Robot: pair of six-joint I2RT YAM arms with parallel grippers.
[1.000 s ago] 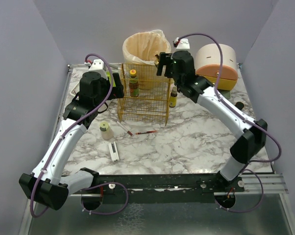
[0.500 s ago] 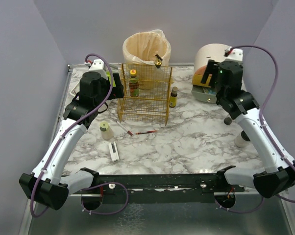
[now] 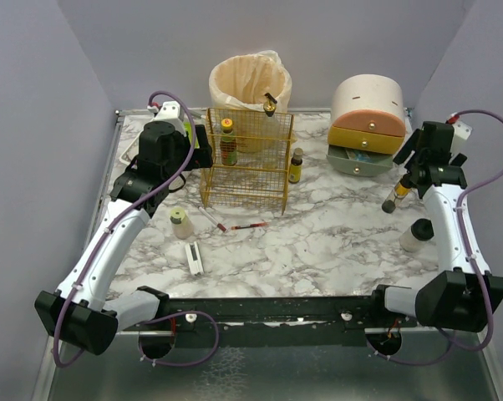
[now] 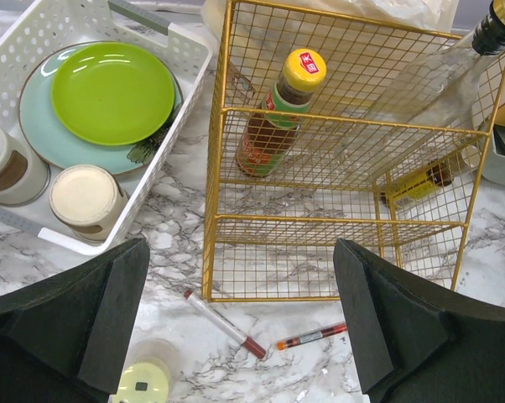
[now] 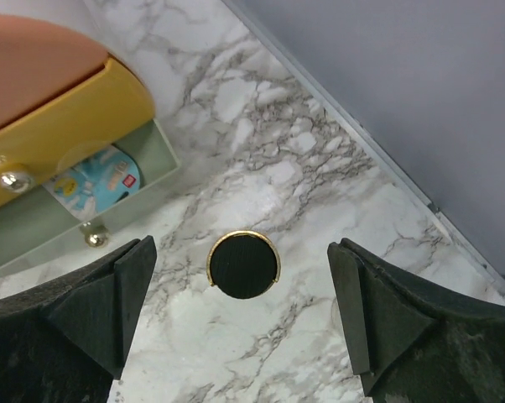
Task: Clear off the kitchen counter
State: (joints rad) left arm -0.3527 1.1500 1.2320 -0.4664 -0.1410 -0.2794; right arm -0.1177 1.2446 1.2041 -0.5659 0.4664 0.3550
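1. Two arm bases sit at the 6 o'clock edge of the kitchen counter (image 3: 318, 251), whose marble top lies under everything else.
2. Nearest, toward 7 o'clock, lies a flat white stick (image 3: 195, 257). Just beyond it are a small pale-yellow jar (image 3: 180, 222) and two red-tipped pens (image 4: 227, 323) (image 4: 313, 336).
3. At 4 o'clock stands a white jar (image 3: 416, 234), and at 3 o'clock a dark bottle (image 3: 391, 199). The right gripper (image 5: 240, 245) hovers over that bottle with fingers spread wide — its black, gold-rimmed cap shows between them, touching neither.
4. At 10 o'clock the left gripper (image 4: 240, 248) has its fingers wide apart, holding nothing, and looks down on the gold wire rack (image 3: 247, 167).
5. A yellow-capped sauce bottle (image 4: 282, 113) stands inside the rack, and a small brown bottle (image 3: 295, 165) stands just beside it at the right.
6. Farthest back, a white dish tray (image 4: 34, 38) with a green plate (image 4: 112, 92) sits at 11 o'clock. A lined bin (image 3: 247, 79) is at 12, and a drawer unit (image 3: 367, 125) at 1 — its lowest drawer open.
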